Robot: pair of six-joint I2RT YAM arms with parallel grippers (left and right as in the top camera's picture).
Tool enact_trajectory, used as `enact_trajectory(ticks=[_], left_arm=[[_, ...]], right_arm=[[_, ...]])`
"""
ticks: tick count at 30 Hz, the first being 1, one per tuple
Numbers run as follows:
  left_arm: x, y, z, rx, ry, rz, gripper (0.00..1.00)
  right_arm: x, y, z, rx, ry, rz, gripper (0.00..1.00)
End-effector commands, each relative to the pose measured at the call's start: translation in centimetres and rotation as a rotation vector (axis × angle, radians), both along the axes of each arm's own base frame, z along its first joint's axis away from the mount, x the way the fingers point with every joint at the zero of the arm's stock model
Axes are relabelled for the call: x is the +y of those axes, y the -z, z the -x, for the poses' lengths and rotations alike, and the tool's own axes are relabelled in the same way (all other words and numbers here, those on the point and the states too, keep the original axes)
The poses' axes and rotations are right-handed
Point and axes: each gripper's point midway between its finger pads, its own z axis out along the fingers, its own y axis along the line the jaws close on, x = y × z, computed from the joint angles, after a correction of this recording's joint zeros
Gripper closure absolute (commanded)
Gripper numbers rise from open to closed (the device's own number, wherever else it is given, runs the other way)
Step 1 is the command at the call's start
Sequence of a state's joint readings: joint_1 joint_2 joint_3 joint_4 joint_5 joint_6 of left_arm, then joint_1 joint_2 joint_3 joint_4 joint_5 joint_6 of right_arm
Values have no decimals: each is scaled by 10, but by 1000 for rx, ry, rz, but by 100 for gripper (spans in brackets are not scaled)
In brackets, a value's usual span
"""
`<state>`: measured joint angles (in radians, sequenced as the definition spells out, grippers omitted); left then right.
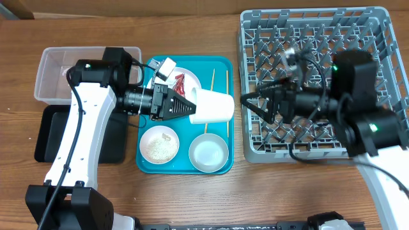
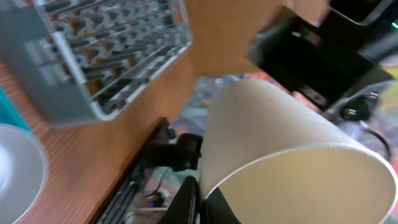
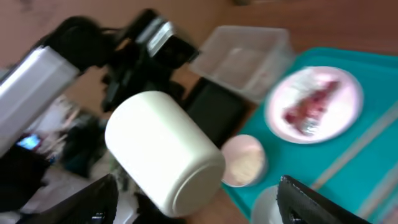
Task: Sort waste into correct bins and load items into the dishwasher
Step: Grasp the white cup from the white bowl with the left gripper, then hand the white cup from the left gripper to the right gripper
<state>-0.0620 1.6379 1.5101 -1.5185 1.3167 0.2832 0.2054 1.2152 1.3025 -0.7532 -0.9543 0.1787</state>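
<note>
The small white cup hangs on its side over the teal tray, its base pointing right. My left gripper is shut on the cup's rim; in the left wrist view one finger sits inside and one outside the cup, the gripper pinching its wall. My right gripper stands open facing the cup's base, a short gap away. From the right wrist the cup fills the space ahead of the open gripper. A red wrapper lies on the pinkish plate.
On the teal tray sit a bowl with rice, a white bowl and two chopsticks. The clear tub and black tray are at the left. The grey dish rack lies under my right arm.
</note>
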Motion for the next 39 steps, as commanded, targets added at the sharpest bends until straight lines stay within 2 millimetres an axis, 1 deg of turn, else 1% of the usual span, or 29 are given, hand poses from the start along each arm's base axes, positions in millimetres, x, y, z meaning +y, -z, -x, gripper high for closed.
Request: enact_trajectory(ticks=[1,6,9,10,11,12,15,16,17,19,21,23,24,25,26,27,28,29,32,34,35,37,39], left_arm=[[-4,-28,3,-121,14,133,96],[-4,-28,2,-132,14,134,96],[-4,-28,2,-134,15,134,96],[-4,-28,2,-134,15,132,96],[-4,-27,2,-134,15,130,96],[-3,-27,2,-133,15,127,96],[-3,-27,2,-133,15,126,96],[-3,-27,2,-133,15,126,96],[-3,-27,2,-133,15,126,96],[-3,-27,2,-132,15,126,95],[-3,-27,2,-132,15,126,88],[-3,-27,2,-132,15,126,86],[-3,-27,2,-132,15,126,81],[-3,-26,2,-131,15,125,70],[-3,-26,2,-128,15,122,56],[-3,-24,3,-125,15,107,25],[-2,-21,3,-123,16,94,2],[-2,-18,3,-115,17,76,0],[0,-9,3,-96,18,19,0],[1,-5,3,-97,20,-5,0],[2,-4,3,-98,21,-11,0],[2,-4,3,-103,21,-11,0],[2,-4,1,-116,21,-11,0]], right_arm=[[23,-12,22,3,-257,-142,17],[50,-5,29,17,-370,-162,17],[64,-8,39,-23,-427,-168,19],[67,-9,41,-35,-437,-170,23],[70,-11,43,-46,-448,-173,30],[72,-12,44,-53,-455,-175,34],[72,-11,43,-56,-448,-169,38],[72,-11,43,-56,-448,-169,42],[72,-11,43,-56,-448,-169,43],[72,-11,42,-56,-443,-166,43],[72,-8,37,-45,-411,-149,44],[72,-2,27,-18,-346,-118,44],[72,0,24,-18,-327,-106,45],[71,2,21,-19,-309,-95,47],[69,3,17,-17,-285,-84,48],[63,6,8,-4,-223,-63,49],[57,5,3,-5,-189,-55,50],[50,4,-1,1,-153,-50,51],[20,2,-17,15,-13,-27,51],[-6,6,-27,35,106,13,51],[-32,18,-35,77,236,79,51],[-58,41,-39,158,392,183,51],[-84,69,-37,265,550,313,51]])
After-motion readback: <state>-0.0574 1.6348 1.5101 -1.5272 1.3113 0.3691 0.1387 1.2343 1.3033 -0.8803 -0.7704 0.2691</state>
